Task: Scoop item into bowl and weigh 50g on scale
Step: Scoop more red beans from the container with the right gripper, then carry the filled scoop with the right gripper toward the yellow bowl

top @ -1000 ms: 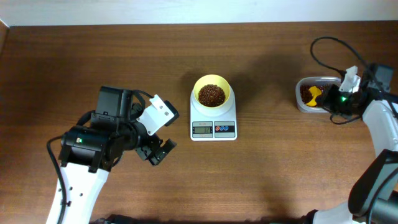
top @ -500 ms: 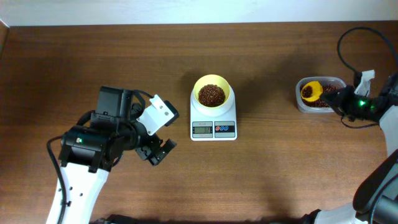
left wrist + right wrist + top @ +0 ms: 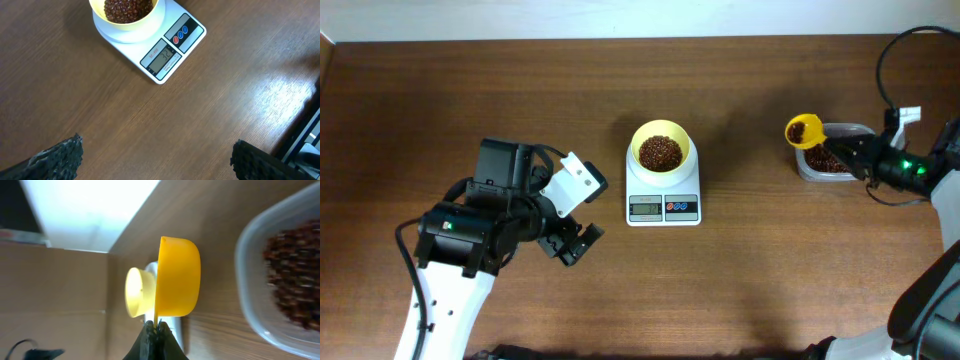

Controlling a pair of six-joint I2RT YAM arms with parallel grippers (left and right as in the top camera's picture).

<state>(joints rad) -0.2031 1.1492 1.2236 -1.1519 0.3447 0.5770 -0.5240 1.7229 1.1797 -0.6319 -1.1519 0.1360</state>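
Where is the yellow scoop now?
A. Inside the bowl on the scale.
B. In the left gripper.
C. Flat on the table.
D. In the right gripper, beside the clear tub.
D: the right gripper holds the yellow scoop by its handle beside the clear tub, far from the bowl.

Brown table (image 3: 770, 280) with scale (image 3: 663, 200), tub (image 3: 809, 172)

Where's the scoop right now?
Overhead view, far right of the table: the yellow scoop, loaded with beans, is held in the right gripper at the left end of the clear tub, well right of the bowl on the scale.
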